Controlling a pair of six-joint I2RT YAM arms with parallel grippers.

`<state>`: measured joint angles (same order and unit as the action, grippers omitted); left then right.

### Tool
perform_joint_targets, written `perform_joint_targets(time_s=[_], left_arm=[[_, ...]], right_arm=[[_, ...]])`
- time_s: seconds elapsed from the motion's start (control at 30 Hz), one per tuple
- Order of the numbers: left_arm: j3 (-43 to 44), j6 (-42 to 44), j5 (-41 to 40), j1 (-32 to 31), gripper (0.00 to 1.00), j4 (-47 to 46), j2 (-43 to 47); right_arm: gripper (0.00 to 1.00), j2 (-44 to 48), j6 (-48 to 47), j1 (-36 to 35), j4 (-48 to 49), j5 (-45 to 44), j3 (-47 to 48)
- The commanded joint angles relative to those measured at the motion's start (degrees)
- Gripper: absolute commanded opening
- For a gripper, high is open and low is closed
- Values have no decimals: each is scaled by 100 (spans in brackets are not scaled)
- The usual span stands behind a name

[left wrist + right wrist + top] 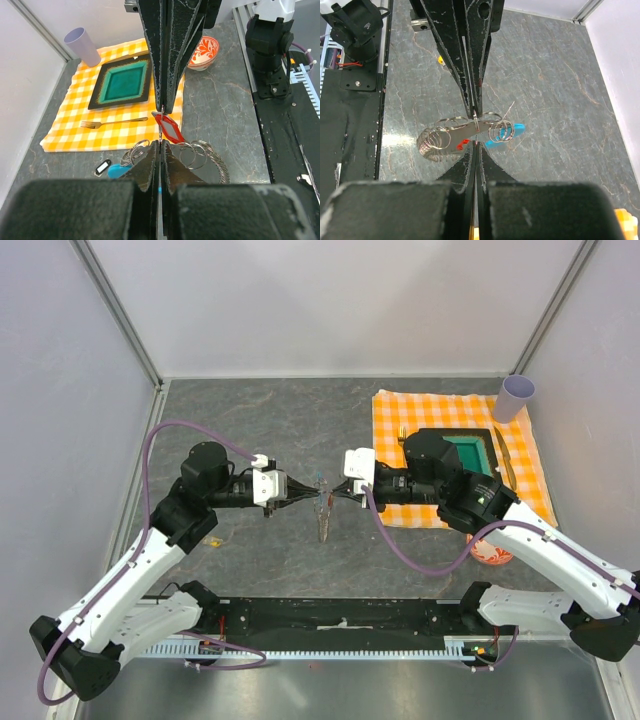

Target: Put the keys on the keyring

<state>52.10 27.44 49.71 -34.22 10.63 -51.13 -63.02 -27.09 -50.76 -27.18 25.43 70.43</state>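
Observation:
My two grippers meet tip to tip over the middle of the table, left gripper (311, 490) and right gripper (336, 492), both shut. Between them a thin metal ring of the keyring (323, 520) is pinched edge-on, and the rest hangs below. In the left wrist view my left gripper (161, 144) faces the right one, with the red-headed key (169, 128) just under the tips and coils of rings (202, 156) behind. The right wrist view shows my right gripper (476, 145), the keyring's rings (437, 140) and its blue piece (514, 132). Whether the key is threaded on is hidden.
An orange checked cloth (400, 410) at the right carries a dark green plate (125, 82) and a fork (112, 122). A lilac cup (517, 395) and a red-patterned bowl (204, 50) stand beside it. A black-and-white fob (102, 167) and a tiny yellow object (212, 540) lie on the table.

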Motion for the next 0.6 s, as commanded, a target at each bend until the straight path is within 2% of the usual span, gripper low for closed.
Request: perform_joint_targets(time_s=[0.0,0.57], left_arm=[[81,297,-23,-32,2,-176,-11],[90,314,3,-120,2,-140,-2]], right_arm=[[0,27,-95,14,37,181,278],[0,-52,-279,14,-24,296,339]])
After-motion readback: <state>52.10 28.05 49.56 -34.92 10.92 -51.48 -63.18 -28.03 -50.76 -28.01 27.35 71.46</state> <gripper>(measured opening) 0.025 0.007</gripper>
